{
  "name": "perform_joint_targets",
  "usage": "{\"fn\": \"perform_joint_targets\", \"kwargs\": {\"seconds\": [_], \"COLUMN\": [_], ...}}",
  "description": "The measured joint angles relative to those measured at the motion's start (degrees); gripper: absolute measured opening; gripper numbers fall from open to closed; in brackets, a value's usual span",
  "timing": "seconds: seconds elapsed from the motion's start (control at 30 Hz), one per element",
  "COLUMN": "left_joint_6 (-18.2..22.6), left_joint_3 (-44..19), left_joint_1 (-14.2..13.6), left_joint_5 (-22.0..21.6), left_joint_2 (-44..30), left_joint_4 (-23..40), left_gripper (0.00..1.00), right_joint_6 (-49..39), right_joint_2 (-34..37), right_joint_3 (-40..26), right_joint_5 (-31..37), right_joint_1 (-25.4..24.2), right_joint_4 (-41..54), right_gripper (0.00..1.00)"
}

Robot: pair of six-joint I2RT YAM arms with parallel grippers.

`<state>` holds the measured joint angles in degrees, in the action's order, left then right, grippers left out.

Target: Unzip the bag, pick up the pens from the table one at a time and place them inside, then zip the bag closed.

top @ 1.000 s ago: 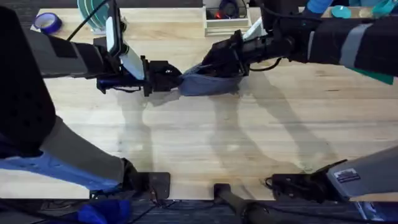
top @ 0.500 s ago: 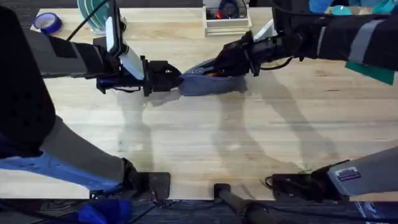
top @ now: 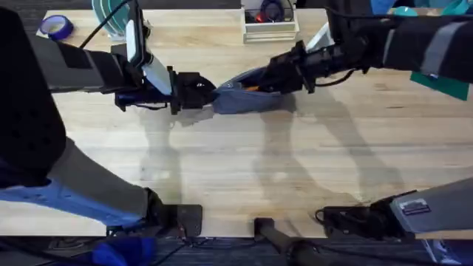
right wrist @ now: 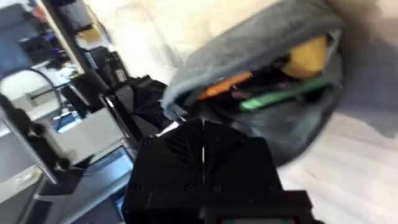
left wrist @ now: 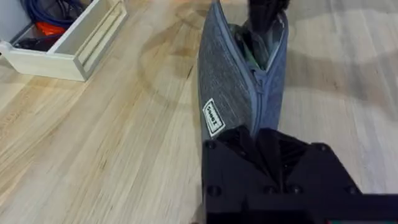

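Blue-grey fabric pouch [top: 250,97] lying lengthwise between grippers: left gripper [top: 208,94] clamped on its near end, right gripper [top: 279,74] at open far end, shut.

The bag [left wrist: 227,81] is blue-grey woven fabric with a small white label edged in black. An orange pen [right wrist: 227,84] shows inside it. The table [top: 295,162] is pale wood with visible grain.

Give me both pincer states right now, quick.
Left pincer: shut on the bag's end.
Right pincer: at the bag's open mouth; shut.
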<state>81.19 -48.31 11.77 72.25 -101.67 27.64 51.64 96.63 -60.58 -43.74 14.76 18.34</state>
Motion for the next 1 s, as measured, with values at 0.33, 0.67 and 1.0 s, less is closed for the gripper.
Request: {"fn": "perform_joint_targets", "kwargs": {"seconds": [0.33, 0.67, 1.0], "left_joint_6": [0.0, 0.0, 0.0], "left_joint_3": [0.0, 0.0, 0.0], "left_joint_1": [0.0, 0.0, 0.0], "left_joint_5": [0.0, -0.02, -0.02], "left_joint_2": [0.0, 0.0, 0.0], "left_joint_4": [-0.02, -0.02, -0.02], "left_gripper": [0.042, 0.042, 0.042], "right_joint_6": [-17.56, -33.46, -42.07], "right_joint_2": [-8.07, -8.41, -8.41], "right_joint_3": [-6.55, -12.68, -13.31], "right_joint_5": [9.58, 19.12, 28.69], "right_joint_1": [2.39, 9.19, 11.1], "right_joint_4": [17.24, 27.86, 28.84], "right_gripper": [0.033, 0.032, 0.364]}}
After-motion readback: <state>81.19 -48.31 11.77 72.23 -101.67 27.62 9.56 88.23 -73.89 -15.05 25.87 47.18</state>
